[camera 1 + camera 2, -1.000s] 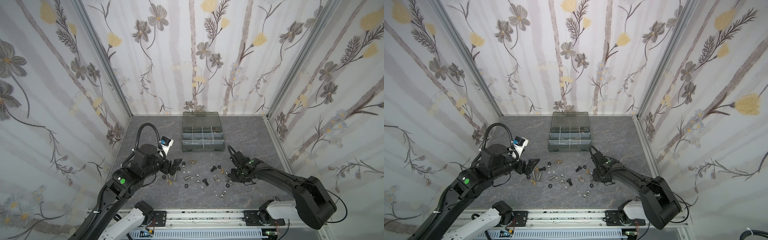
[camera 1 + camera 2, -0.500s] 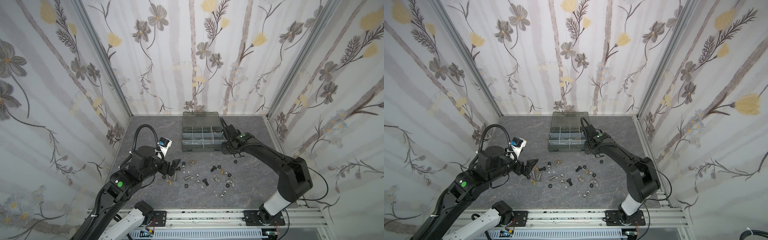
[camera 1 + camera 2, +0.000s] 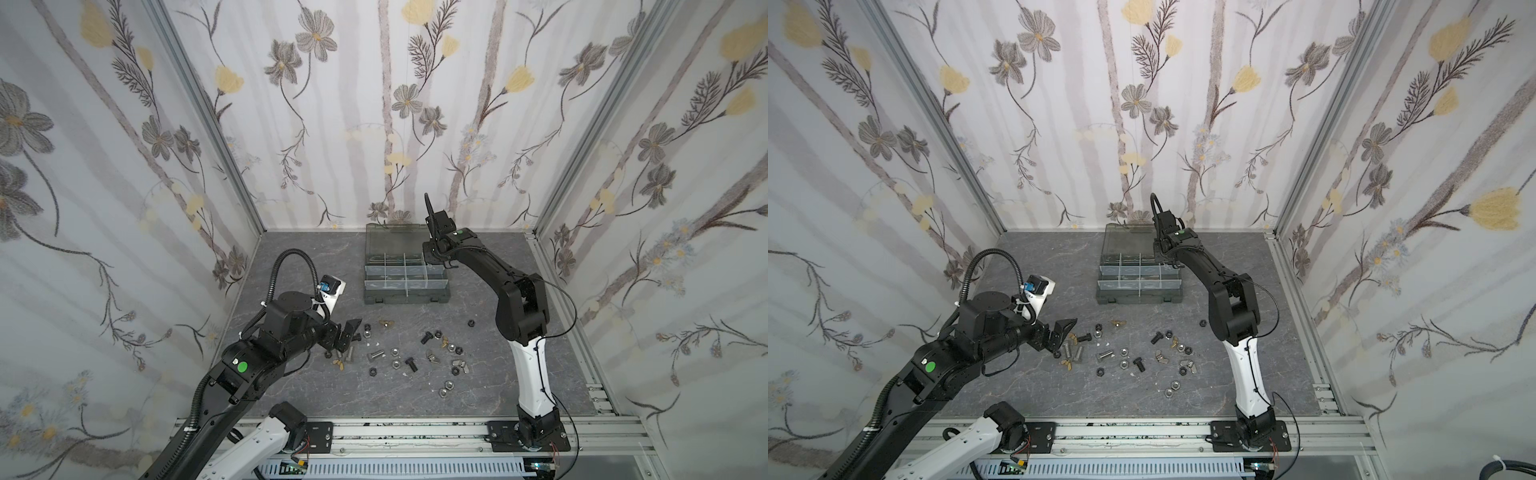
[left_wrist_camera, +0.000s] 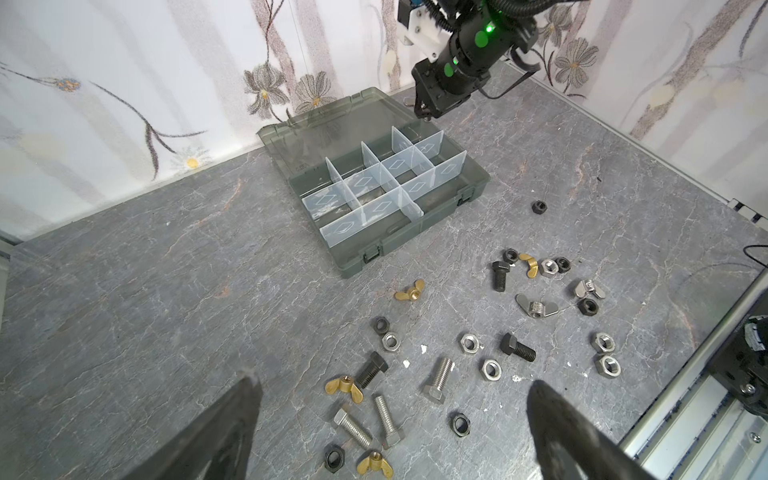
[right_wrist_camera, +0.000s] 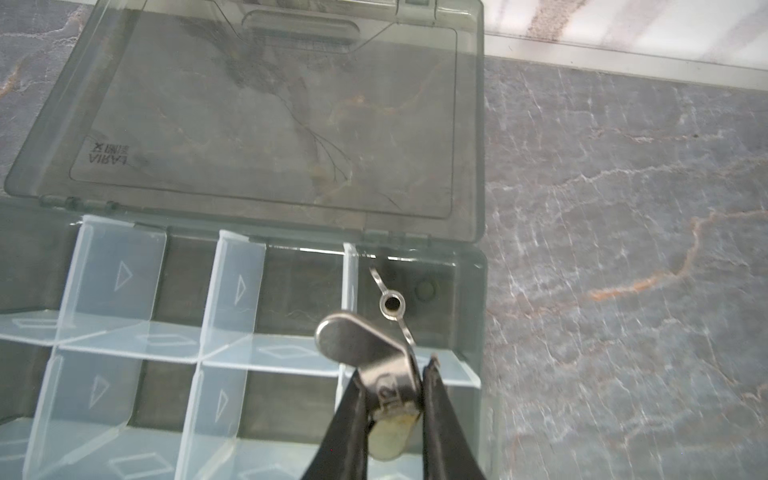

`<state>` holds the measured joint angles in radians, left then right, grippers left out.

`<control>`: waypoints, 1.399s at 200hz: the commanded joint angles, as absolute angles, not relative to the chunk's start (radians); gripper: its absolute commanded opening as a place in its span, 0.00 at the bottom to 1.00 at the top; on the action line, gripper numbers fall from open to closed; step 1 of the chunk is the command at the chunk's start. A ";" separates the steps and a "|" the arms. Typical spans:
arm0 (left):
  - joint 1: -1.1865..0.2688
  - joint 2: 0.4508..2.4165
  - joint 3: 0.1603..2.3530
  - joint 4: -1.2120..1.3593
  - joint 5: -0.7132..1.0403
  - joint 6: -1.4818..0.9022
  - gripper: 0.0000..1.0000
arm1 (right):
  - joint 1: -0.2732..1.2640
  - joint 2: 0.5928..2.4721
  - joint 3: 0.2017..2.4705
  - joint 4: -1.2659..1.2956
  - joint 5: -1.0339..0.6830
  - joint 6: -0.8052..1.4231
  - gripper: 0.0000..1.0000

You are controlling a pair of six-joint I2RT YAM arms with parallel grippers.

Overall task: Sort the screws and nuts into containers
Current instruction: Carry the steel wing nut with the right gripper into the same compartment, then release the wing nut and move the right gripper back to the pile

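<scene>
My right gripper (image 5: 390,374) is shut on a silver wing nut (image 5: 365,349) and hangs over the far right compartment of the grey organiser case (image 5: 469,291). Another silver wing nut (image 5: 390,305) lies in that compartment. In both top views this gripper (image 3: 434,259) (image 3: 1163,257) is at the case's far right corner. My left gripper (image 4: 392,381) (image 3: 351,332) is open well above the floor at the left end of the loose pile. Below it lie silver screws (image 4: 438,380), a black screw (image 4: 372,370) and brass wing nuts (image 4: 344,387). Hex nuts (image 4: 469,343) are scattered to the right.
The case (image 3: 407,297) stands at the back middle, its smoky lid (image 5: 266,124) lying flat open toward the back wall. A lone black nut (image 3: 471,322) lies right of the pile. Patterned walls close in three sides; a metal rail (image 3: 395,432) runs along the front.
My right arm has swung from the pile up and back to the case's far right corner, with the wing nut in its jaws. The left arm has barely moved.
</scene>
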<state>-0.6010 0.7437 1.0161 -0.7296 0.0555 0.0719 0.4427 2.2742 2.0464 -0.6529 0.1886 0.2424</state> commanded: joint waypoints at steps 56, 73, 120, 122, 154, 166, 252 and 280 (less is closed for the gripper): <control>-0.602 0.770 1.035 -0.731 0.022 0.098 1.00 | 0.414 2.379 2.103 -0.609 0.183 0.218 0.11; -0.602 0.772 1.037 -0.733 0.021 0.102 1.00 | 0.412 2.391 2.108 -0.605 0.175 0.219 0.11; -0.603 0.771 1.035 -0.729 0.016 0.107 1.00 | 0.412 2.398 2.108 -0.618 0.171 0.226 0.18; -0.602 0.771 1.035 -0.730 0.017 0.107 1.00 | 0.411 2.397 2.108 -0.619 0.170 0.227 0.19; -0.602 0.764 1.035 -0.726 0.018 0.108 1.00 | 0.411 2.369 2.108 -0.637 0.173 0.223 0.28; -0.603 0.758 1.034 -0.726 0.018 0.109 1.00 | 0.413 2.352 2.106 -0.653 0.170 0.221 0.33; -0.609 0.701 1.037 -0.724 0.023 0.108 1.00 | 0.452 1.910 1.635 -0.668 0.160 0.257 0.36; -0.612 0.695 1.042 -0.727 0.026 0.104 1.00 | 0.491 1.665 1.328 -0.668 0.123 0.333 0.40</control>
<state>-0.6083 0.7002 1.0306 -0.7364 0.0235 0.1013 0.4587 1.8194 1.5173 -0.6552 0.1566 0.2512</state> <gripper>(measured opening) 0.998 0.375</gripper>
